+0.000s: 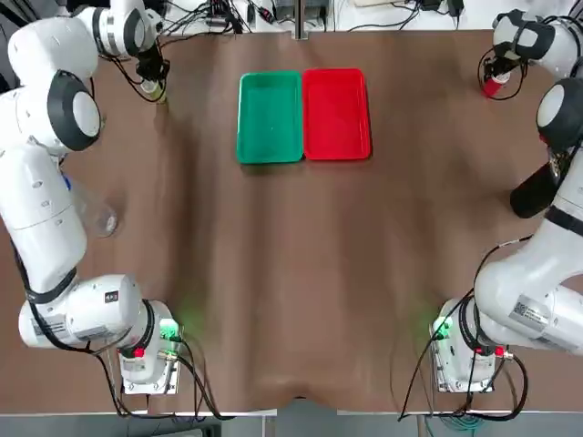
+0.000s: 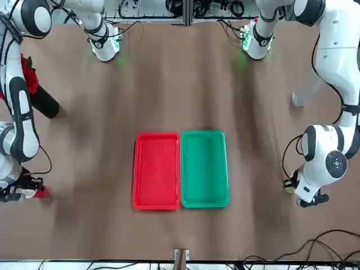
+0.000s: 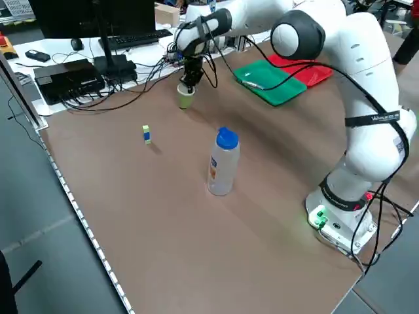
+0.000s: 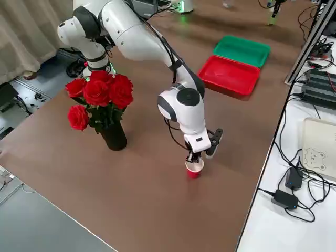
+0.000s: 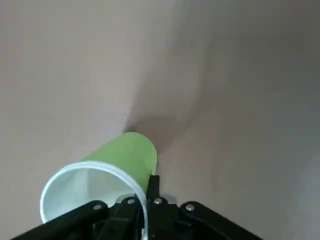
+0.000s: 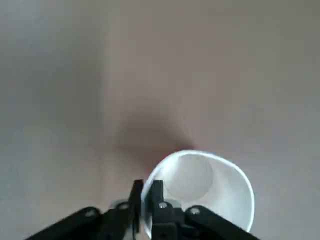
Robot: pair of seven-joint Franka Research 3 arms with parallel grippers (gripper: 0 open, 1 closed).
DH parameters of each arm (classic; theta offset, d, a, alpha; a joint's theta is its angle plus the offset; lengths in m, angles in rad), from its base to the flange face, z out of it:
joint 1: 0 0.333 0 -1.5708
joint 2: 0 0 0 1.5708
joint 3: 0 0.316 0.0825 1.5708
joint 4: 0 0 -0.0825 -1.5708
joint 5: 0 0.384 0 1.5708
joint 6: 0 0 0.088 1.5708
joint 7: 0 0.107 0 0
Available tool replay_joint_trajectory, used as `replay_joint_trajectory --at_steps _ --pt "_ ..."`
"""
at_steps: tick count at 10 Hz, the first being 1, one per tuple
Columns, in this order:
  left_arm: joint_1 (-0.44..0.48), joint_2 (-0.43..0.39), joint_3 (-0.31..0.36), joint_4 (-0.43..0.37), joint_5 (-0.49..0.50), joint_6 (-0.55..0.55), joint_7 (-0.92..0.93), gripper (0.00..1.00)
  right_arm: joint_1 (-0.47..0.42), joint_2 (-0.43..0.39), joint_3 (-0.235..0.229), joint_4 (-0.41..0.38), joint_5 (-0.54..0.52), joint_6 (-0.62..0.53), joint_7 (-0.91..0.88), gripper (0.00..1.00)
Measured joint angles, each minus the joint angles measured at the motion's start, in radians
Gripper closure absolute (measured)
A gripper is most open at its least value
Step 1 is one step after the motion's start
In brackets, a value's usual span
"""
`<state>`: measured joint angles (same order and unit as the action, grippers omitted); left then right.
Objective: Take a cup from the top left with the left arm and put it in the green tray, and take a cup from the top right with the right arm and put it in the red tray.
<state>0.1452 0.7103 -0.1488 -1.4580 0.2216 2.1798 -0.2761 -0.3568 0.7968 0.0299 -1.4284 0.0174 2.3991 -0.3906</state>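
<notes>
L grip clamped on green cup rim, tbl far L; R grip closing on red cup rim, tbl far R | prob. light, thin paper, crushable: pinch one wall gently

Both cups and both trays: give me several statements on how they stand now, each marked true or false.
1. The left pincer is shut on the wall of the green cup. True.
2. The red cup sits inside the red tray. False: it is off to the side of that tray, with the right pincer closing on it.
3. The green tray and the red tray lie side by side. True.
4. The green tray holds the green cup. False: no cup is in it.
5. Both cups have white insides. True.
</notes>
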Motion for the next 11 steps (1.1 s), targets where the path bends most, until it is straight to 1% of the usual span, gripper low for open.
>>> replay_joint_trajectory --at_steps 1,2,3,4,5,6,7,8,9,11 --pt "-0.003 -0.033 -0.008 0.018 -0.009 -0.056 -0.027 0.98 0.000 0.000 0.000 0.005 0.000 -0.009 -0.011 0.96" --pt "-0.011 -0.077 -0.023 0.024 -0.026 -0.115 -0.073 0.98 0.003 -0.002 0.002 0.010 0.000 -0.038 -0.015 0.96" --pt "-0.039 -0.121 -0.046 0.025 -0.042 -0.186 -0.144 0.98 0.008 -0.010 0.005 0.024 0.000 -0.092 -0.015 0.96" --pt "-0.092 -0.155 -0.070 0.025 -0.059 -0.240 -0.259 0.98 0.016 -0.030 0.009 0.040 0.002 -0.149 -0.015 0.96" --pt "-0.163 -0.171 -0.090 0.025 -0.080 -0.257 -0.395 0.98 0.025 -0.069 0.013 0.053 0.005 -0.221 0.007 0.96" --pt "-0.238 -0.174 -0.103 0.024 -0.100 -0.259 -0.517 0.98 0.039 -0.122 0.016 0.060 0.008 -0.300 0.070 0.96" --pt "-0.315 -0.166 -0.105 0.022 -0.107 -0.259 -0.628 0.98 0.063 -0.178 0.020 0.060 0.010 -0.367 0.168 0.96" --pt "-0.372 -0.148 -0.105 0.023 -0.108 -0.258 -0.715 0.98 0.100 -0.225 0.025 0.060 0.013 -0.429 0.285 0.96" --pt "-0.412 -0.119 -0.102 0.026 -0.109 -0.242 -0.770 0.98 0.140 -0.262 0.033 0.059 0.025 -0.480 0.405 0.96" --pt "-0.461 -0.043 -0.093 0.046 -0.109 -0.139 -0.827 0.98 0.206 -0.315 0.059 0.057 0.071 -0.554 0.599 0.96"
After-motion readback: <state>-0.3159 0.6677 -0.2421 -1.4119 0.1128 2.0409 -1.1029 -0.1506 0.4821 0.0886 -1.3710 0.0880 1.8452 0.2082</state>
